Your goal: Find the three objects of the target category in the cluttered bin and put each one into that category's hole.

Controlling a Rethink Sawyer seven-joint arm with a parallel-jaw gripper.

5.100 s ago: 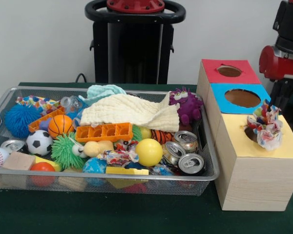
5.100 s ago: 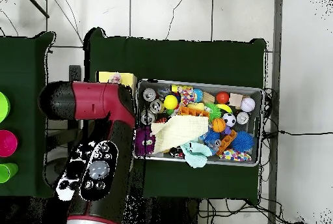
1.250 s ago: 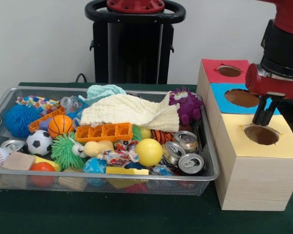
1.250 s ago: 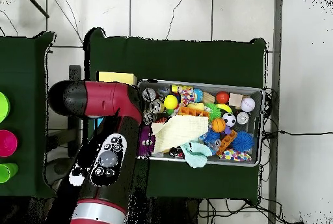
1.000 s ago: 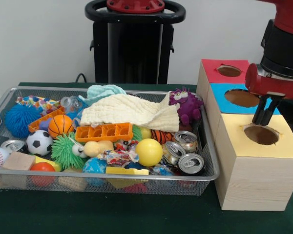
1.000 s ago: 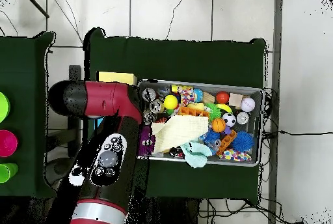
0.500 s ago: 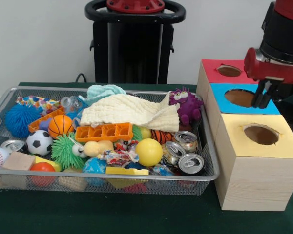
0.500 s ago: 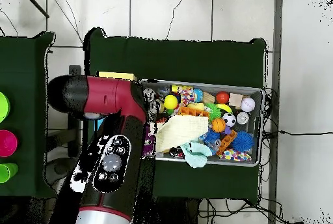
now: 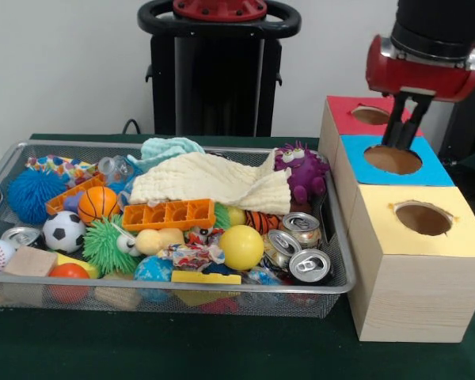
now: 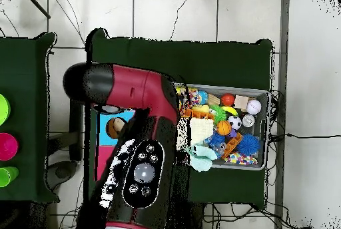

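Observation:
The wire mesh bin (image 9: 182,290) sits on the green table, full of toys; its right part shows in the overhead view (image 10: 268,126). A crumpled colourful wrapper (image 9: 191,255) lies near the bin's front, between a yellow ball and a blue ball. A white polka-dot wrapper (image 9: 59,166) lies at the far left corner. My gripper (image 9: 400,142) hangs over the blue box's hole (image 9: 393,160), right of the bin. Its fingers are closed and hold nothing. In the overhead view my arm (image 10: 140,106) hides the gripper.
Three boxes stand in a row right of the bin: red (image 9: 396,111), blue (image 9: 431,170), yellow (image 9: 459,233) nearest, each with a round hole. A cream cloth (image 9: 214,182), a purple plush (image 9: 302,170), cans (image 9: 309,265) and balls fill the bin.
My gripper has risen from over the yellow box's hole and moved to above the blue box. The wrapper that sat in the yellow hole five seconds ago no longer shows.

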